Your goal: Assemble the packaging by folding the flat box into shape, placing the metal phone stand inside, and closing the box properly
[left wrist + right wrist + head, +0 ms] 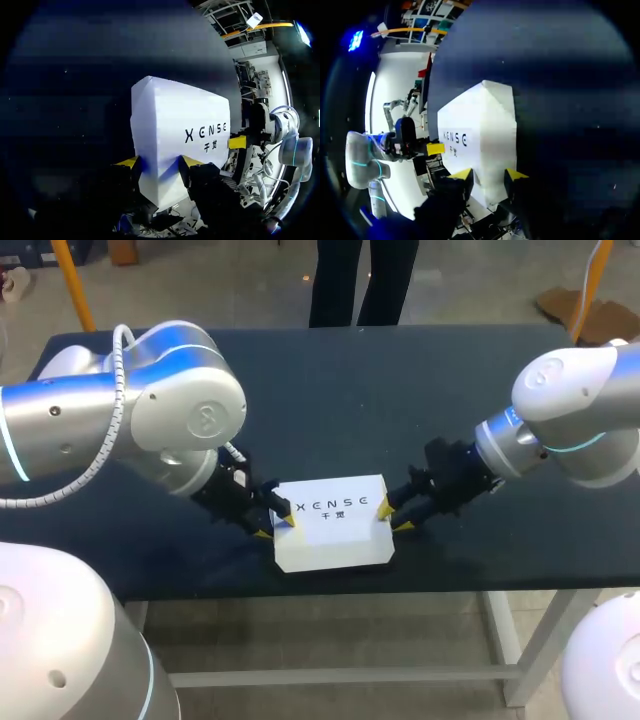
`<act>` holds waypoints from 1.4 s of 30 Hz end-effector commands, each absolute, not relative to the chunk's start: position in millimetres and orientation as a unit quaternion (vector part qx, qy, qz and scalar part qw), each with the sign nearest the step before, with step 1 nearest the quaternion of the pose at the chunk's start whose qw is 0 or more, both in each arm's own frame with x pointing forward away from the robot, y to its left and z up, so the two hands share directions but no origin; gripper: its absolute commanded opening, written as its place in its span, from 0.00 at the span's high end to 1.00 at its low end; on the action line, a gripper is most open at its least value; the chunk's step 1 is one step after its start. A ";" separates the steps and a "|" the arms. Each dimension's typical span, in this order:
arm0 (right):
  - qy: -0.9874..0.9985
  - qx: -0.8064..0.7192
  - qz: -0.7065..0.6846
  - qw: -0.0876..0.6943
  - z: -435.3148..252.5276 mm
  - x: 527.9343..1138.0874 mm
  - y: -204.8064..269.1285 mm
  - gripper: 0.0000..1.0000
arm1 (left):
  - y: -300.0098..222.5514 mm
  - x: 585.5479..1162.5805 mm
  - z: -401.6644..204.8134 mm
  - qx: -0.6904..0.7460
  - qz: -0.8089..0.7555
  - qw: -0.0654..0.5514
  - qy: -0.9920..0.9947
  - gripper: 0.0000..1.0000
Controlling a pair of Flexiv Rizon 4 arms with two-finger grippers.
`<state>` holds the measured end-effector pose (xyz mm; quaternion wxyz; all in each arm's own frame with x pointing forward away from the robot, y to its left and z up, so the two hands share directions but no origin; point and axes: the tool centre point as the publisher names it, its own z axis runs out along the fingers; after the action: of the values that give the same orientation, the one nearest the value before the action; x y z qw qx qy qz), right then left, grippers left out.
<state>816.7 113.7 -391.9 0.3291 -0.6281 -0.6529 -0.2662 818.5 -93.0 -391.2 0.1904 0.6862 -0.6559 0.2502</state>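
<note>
The white box (pixel 331 525), folded into shape with its printed lid facing up, sits near the table's front edge, and I cannot tell whether it rests on the table. My left gripper (pixel 275 522) is shut on its left end, the box corner (pixel 175 125) wedged between the two yellow tips (pixel 160 162). My right gripper (pixel 392 517) is shut on the right end, whose white wall (pixel 480 130) fills the gap between its fingers (pixel 488 175). Each wrist view shows the other arm's yellow fingertip (pixel 237 142) (pixel 435 148) at the far end. No phone stand is in view.
The dark table (pixel 400 390) stretches bare behind the box and to both sides. Its front edge (pixel 450 580) runs just below the box. Both arms come in low from the sides.
</note>
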 end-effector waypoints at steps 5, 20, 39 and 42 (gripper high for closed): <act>-0.652 -0.629 -0.264 0.332 -395.3 818.7 115.6 0.55 | -85.2 825.8 -401.4 0.686 0.249 0.190 -0.657 0.48; -0.651 -0.631 -0.261 0.331 -395.0 818.9 116.0 0.56 | -77.1 821.5 -394.5 0.688 0.245 0.183 -0.659 0.46; -0.657 -0.628 -0.257 0.327 -393.1 813.5 121.3 0.56 | -90.2 819.7 -393.0 0.678 0.236 0.191 -0.669 0.51; -0.658 -0.628 -0.257 0.327 -392.7 813.4 121.1 0.57 | -89.9 817.3 -391.0 0.677 0.242 0.191 -0.669 0.48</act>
<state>814.6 117.7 -392.3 0.3271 -0.6279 -0.6578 -0.2572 817.1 -85.4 -385.7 0.1880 0.6784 -0.6688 0.2392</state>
